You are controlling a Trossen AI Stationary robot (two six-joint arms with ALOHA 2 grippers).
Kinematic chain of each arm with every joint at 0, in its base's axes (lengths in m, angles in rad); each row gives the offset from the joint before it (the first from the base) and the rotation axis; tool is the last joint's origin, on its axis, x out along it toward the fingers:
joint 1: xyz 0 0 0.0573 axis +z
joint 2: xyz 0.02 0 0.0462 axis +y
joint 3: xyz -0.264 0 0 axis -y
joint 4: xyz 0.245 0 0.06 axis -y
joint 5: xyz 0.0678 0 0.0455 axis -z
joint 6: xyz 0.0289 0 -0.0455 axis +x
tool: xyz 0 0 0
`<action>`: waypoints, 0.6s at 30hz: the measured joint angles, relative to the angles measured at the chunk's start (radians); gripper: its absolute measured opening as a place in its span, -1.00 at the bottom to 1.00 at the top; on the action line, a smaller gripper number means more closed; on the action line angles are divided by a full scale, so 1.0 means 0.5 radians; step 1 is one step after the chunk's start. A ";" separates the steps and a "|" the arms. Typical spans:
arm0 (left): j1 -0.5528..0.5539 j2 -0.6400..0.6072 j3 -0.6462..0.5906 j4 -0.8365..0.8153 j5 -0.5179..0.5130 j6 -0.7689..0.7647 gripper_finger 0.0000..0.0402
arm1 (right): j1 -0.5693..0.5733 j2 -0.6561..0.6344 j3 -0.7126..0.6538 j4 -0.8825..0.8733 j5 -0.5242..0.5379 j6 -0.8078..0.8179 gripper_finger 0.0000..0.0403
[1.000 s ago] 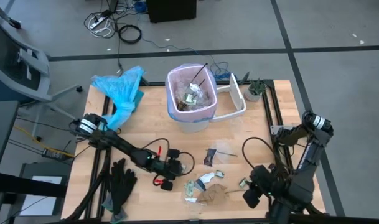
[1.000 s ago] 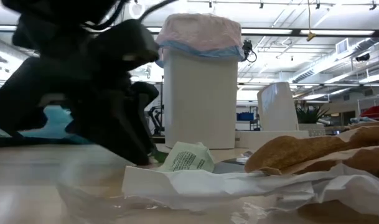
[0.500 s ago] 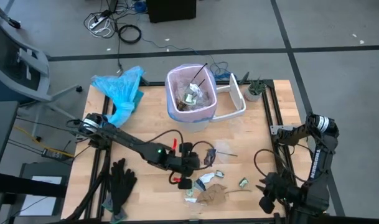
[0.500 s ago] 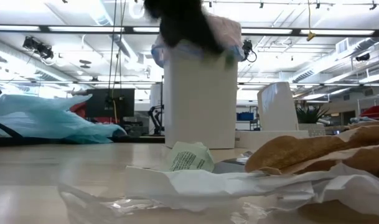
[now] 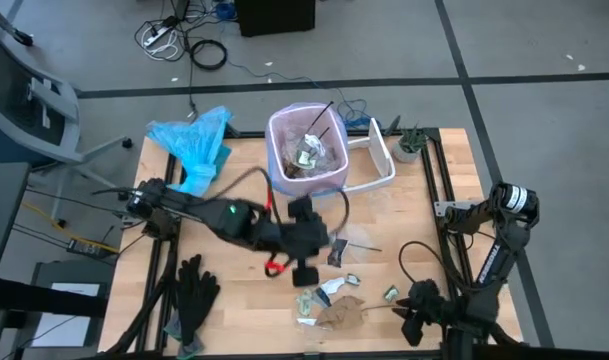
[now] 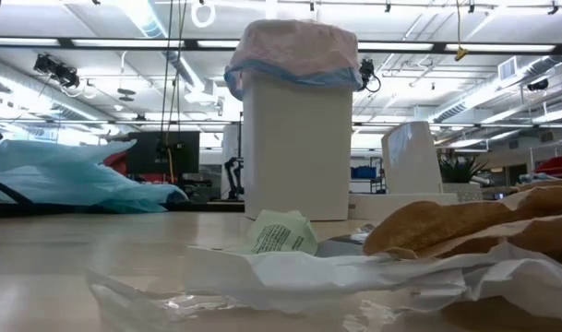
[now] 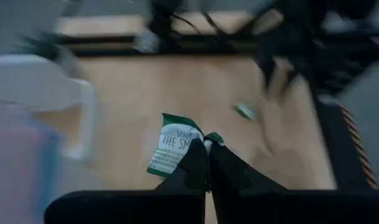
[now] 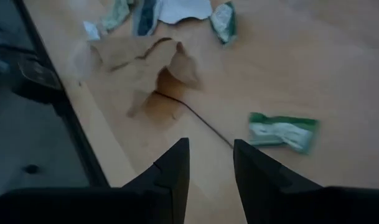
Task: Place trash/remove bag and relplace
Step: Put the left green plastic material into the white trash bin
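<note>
One green-white wrapper (image 7: 177, 148) in the left hand's (image 7: 207, 163) pinch

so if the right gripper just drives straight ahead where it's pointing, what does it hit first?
Likely the thin black utensil, which lies on the table straight ahead of the open right gripper, then the brown paper behind it. The green wrapper sits off to one side. Depth is hard to judge.
</note>
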 joint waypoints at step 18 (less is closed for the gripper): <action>0.649 -0.004 0.293 -0.215 -0.579 0.218 -0.79 | -0.401 0.002 -0.330 1.010 0.014 -0.553 -0.45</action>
